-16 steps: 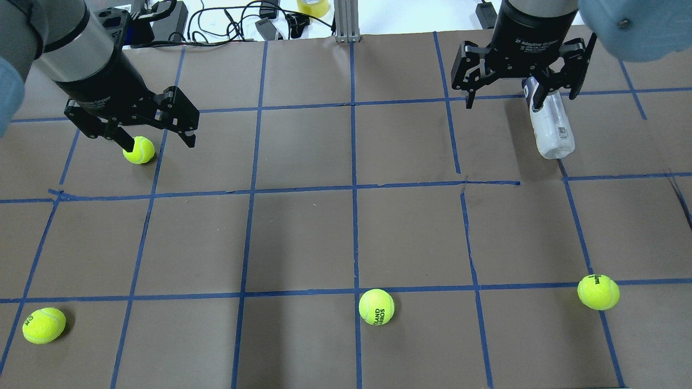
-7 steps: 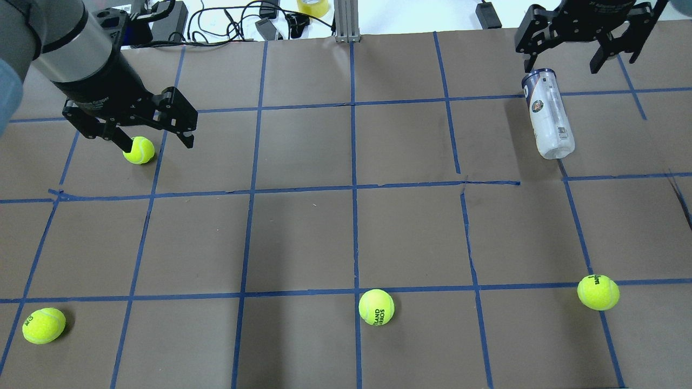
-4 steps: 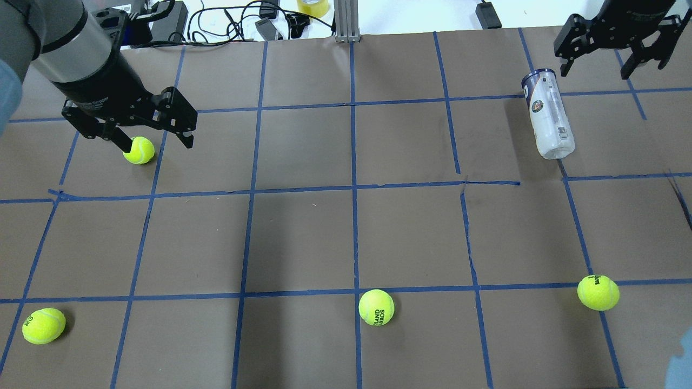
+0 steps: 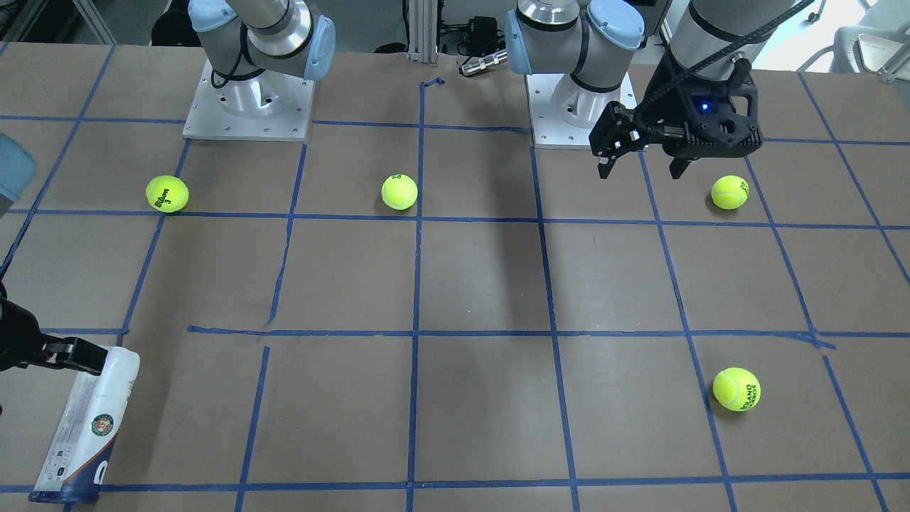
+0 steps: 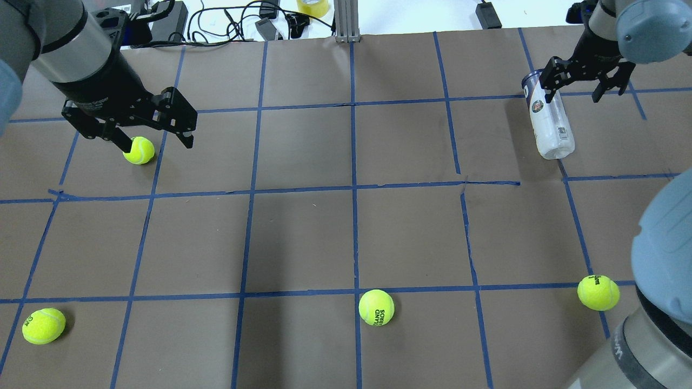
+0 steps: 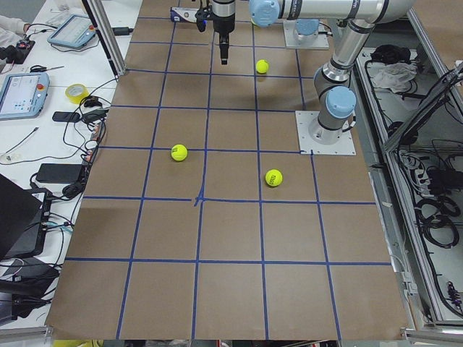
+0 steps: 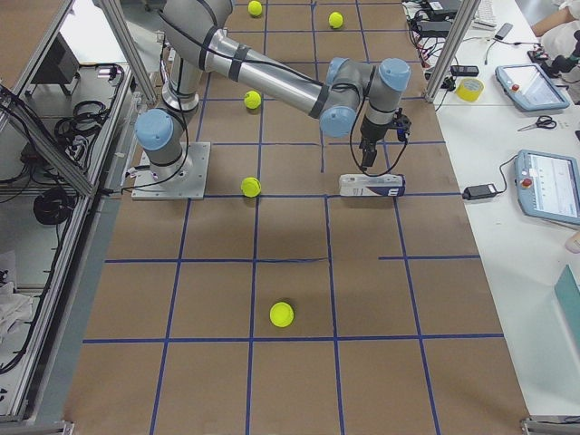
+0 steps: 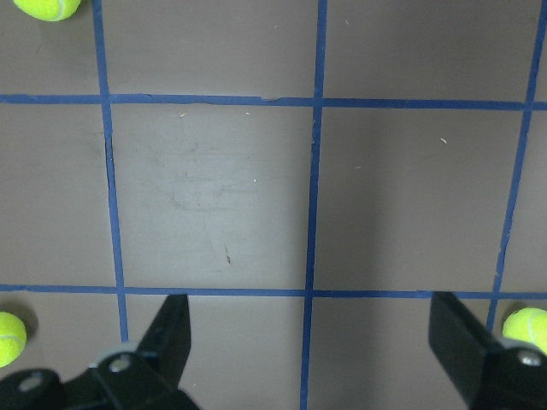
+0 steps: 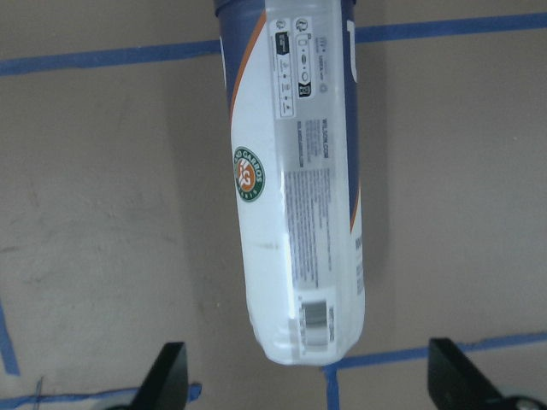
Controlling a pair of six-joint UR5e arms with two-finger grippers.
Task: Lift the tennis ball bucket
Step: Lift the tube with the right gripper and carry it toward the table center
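Note:
The tennis ball bucket (image 5: 549, 116) lies on its side at the table's far right, navy band pointing away from the robot. It also shows in the front view (image 4: 89, 427), the right side view (image 7: 372, 185) and the right wrist view (image 9: 299, 188). My right gripper (image 5: 574, 92) is open and hovers just above the bucket. In the right wrist view its fingertips (image 9: 167, 376) stand wide on either side of the bucket's white end, not touching it. My left gripper (image 5: 159, 141) is open and empty, held above the table's left side (image 4: 640, 167).
Several tennis balls lie on the brown gridded table: one below the left gripper (image 5: 139, 149), one front left (image 5: 43, 325), one front middle (image 5: 377, 307), one front right (image 5: 598, 292). The right arm's elbow (image 5: 667, 243) fills the lower right. Cables and a tape roll (image 5: 313, 6) lie beyond the far edge.
My right gripper swung to the right and came down over the bucket, still open. The bucket and the left arm have not moved.

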